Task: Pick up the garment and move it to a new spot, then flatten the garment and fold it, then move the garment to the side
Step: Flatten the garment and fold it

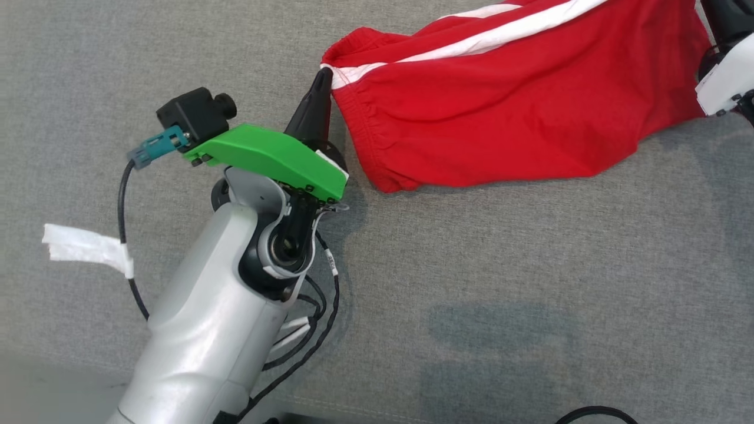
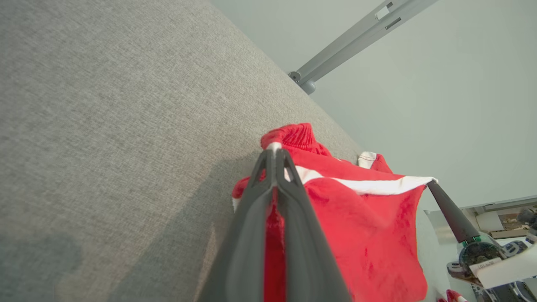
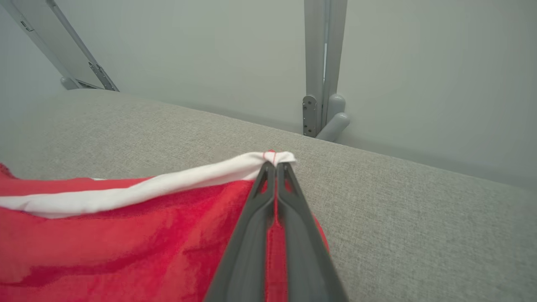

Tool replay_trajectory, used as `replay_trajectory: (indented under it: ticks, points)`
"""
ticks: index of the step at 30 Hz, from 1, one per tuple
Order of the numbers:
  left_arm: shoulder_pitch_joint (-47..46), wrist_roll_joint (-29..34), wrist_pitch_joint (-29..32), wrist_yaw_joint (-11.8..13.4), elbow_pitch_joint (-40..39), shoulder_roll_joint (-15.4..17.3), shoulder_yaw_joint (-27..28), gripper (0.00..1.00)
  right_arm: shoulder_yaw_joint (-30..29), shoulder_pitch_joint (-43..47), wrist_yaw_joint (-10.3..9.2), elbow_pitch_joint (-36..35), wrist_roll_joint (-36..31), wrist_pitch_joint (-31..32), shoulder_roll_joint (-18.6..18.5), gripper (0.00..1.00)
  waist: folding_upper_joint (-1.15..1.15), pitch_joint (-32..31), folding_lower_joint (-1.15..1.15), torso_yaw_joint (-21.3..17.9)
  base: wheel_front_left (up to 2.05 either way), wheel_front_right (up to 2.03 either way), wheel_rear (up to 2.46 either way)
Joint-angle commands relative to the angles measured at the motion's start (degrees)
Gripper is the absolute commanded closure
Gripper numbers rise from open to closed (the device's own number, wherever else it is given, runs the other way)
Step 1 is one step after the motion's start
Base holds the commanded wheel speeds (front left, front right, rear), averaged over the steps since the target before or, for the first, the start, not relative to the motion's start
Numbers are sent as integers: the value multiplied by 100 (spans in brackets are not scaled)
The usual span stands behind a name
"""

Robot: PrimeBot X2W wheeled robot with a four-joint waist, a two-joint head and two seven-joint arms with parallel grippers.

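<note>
A grey woven fabric-covered surface [image 1: 471, 294] shows faint darker patches toward its near edge. Beyond its far edge an upright grey metal post [image 3: 325, 63] stands against a pale plain wall [image 3: 440, 63]. A slanted grey metal bar [image 3: 54, 42] rises further along that edge.

Bright, even, diffuse light throughout. Shadows on the grey fabric-covered desk [image 1: 530, 265] are soft: a faint one beside the left gripper's [image 1: 322, 82] closed jaws, and a broader one left of them in the left wrist view. The pale forearm [image 1: 194, 353] shows mild glare. Near the lens the fingers [image 2: 247, 251] blur, and the red shorts [image 3: 105, 235] look oversaturated.
</note>
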Motion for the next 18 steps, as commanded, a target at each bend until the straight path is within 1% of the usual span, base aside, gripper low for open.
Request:
replay_trajectory:
  ticks: [1, 5, 10, 11, 12, 13, 14, 15, 16, 18]
  points:
    - [-178, -29, -9, -44, 180, -52, -48, 100, 91, -178, -1, 193, -32, -1, -25, 100, 0, 6, 0, 94, 0, 0, 0]
    - [-492, -95, -2, -111, 642, -163, -212, 100, 326, -442, -1, 613, -76, -69, -44, 100, 0, 20, 0, 138, 0, 0, 0]
    - [-789, -195, -68, -184, 1086, -202, -403, 100, 655, -656, -1, 862, 0, -91, 39, 100, 0, 36, 0, 104, 0, 0, 0]
    - [-817, -212, -97, -185, 1138, -208, -433, 97, 744, -689, -1, 862, 15, -114, 53, 89, 0, 37, 0, 88, 0, 0, 0]
    - [-837, -239, -107, -195, 1183, -213, -462, 83, 840, -716, -1, 835, 11, -142, 47, 54, 0, 34, 0, 74, 0, 0, 0]
    - [-842, -273, -123, -215, 1223, -216, -486, 64, 926, -731, -1, 813, 25, -165, 30, 0, 0, 23, 0, 59, 0, 0, 0]
    - [-832, -300, -141, -237, 1247, -213, -495, 55, 1010, -761, -1, 789, -13, -214, -11, 0, 0, 8, 0, 42, 0, 0, 0]
    - [-817, -319, -159, -236, 1270, -212, -507, 25, 1064, -802, -1, 772, -77, -271, -55, 0, 0, -11, 0, 24, 0, 0, 0]
    - [-804, -350, -187, -239, 1292, -214, -529, 0, 1117, -824, -1, 748, -74, -317, -62, 0, 0, -31, 0, 8, 0, 0, 0]
    - [-798, -329, -271, -242, 1285, -216, -554, 0, 1191, -826, -1, 610, -2, -405, -69, 0, 0, -74, 0, -26, 0, 0, 0]
